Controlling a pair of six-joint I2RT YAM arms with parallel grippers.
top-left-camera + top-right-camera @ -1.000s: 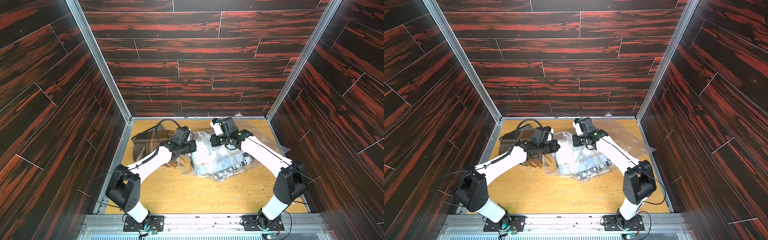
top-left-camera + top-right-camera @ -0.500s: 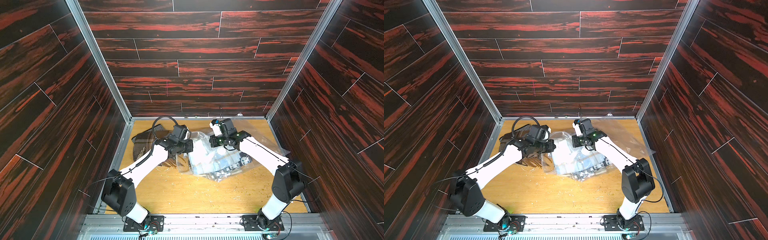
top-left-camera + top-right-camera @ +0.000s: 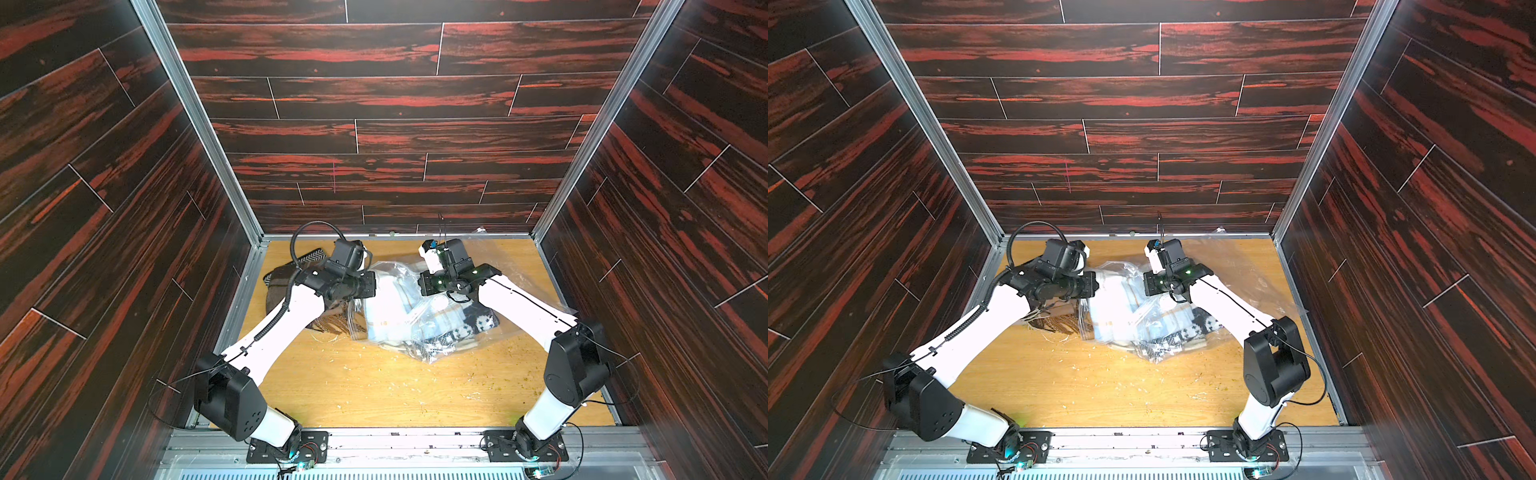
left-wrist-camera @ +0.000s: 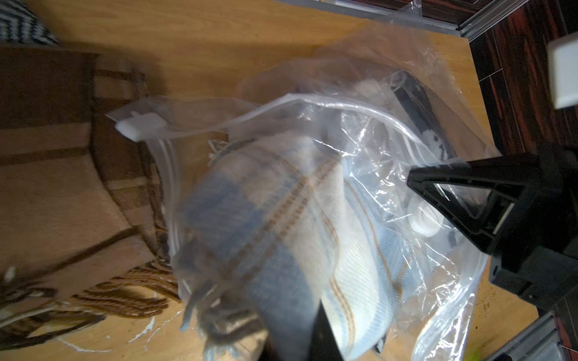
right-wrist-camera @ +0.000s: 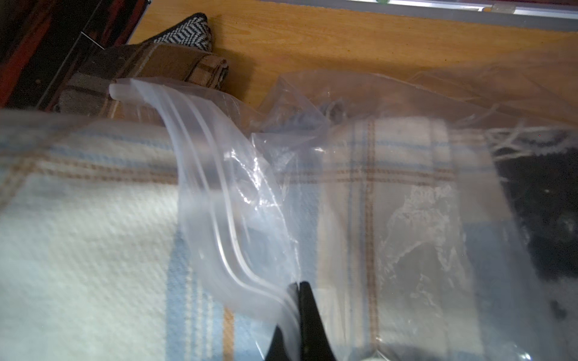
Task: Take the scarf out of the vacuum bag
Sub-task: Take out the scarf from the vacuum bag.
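The clear vacuum bag (image 3: 432,332) (image 3: 1156,332) lies crumpled mid-table, its mouth held wide. A white and blue plaid scarf (image 4: 266,218) (image 5: 93,234) (image 3: 388,307) bulges out through that mouth. My left gripper (image 4: 300,318) (image 3: 374,286) (image 3: 1096,286) is shut on the scarf's fringed blue-grey end. My right gripper (image 5: 298,287) (image 3: 422,284) (image 3: 1145,286) is shut on the bag's zip-seal edge (image 5: 203,187), lifting it. The bag's white slider clip (image 4: 140,126) and round valve (image 4: 425,218) show in the left wrist view.
A brown plaid scarf (image 3: 278,282) (image 4: 47,187) lies loose at the left beside the bag, with a black-and-white herringbone cloth (image 3: 309,257) (image 5: 187,34) behind it near the back corner. A dark white-patterned cloth (image 3: 478,324) sits deeper in the bag. Dark wood-look walls enclose the table.
My left arm has drawn back a little to the left and away, with the scarf's end following it. The right gripper has stayed almost still on the bag's edge.
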